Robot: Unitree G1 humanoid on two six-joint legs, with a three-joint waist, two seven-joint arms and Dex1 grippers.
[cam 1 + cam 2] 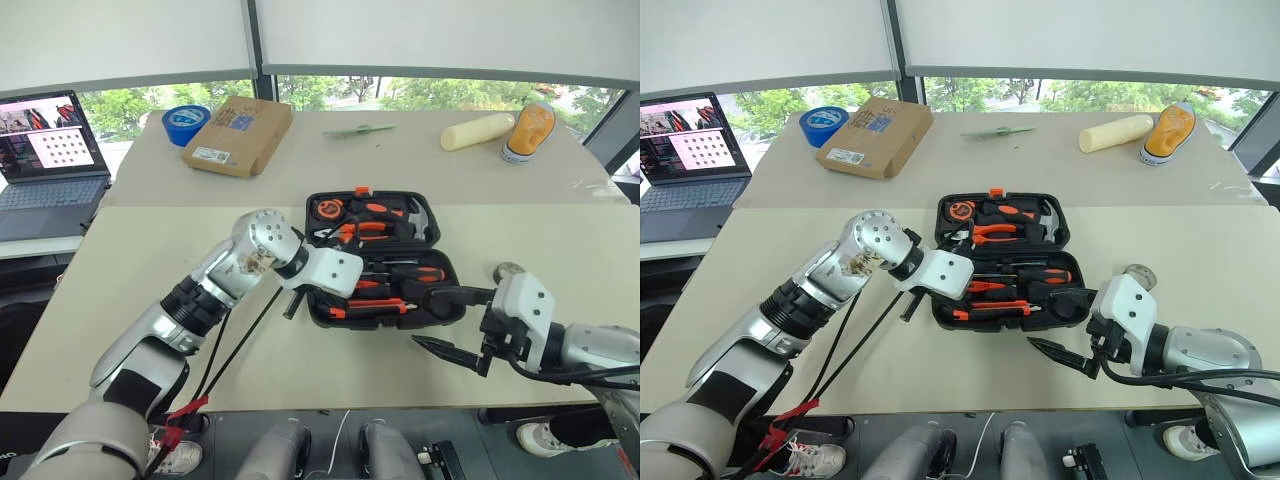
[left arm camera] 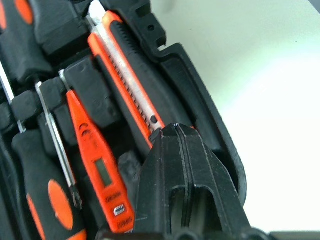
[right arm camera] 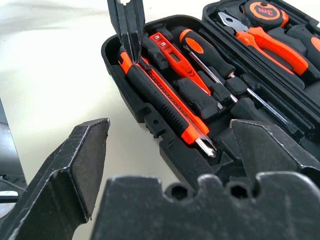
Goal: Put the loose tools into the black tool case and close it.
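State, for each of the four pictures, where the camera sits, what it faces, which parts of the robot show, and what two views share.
Left eye view: on the head, looking down at the open black tool case; both arms show.
Right eye view: beside it, same scene.
Left wrist view: on the left arm, along the shut fingers touching the utility knife.
Right wrist view: on the right arm, between its open fingers, facing the case.
Shared: both wrist views show the knife and tester screwdriver.

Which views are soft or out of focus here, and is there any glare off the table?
Left wrist view: the left gripper and utility knife look fairly sharp. Right wrist view: the right gripper's fingers are blurred, the tool case fairly sharp. Left eye view: daylight is even, no harsh glare on the table.
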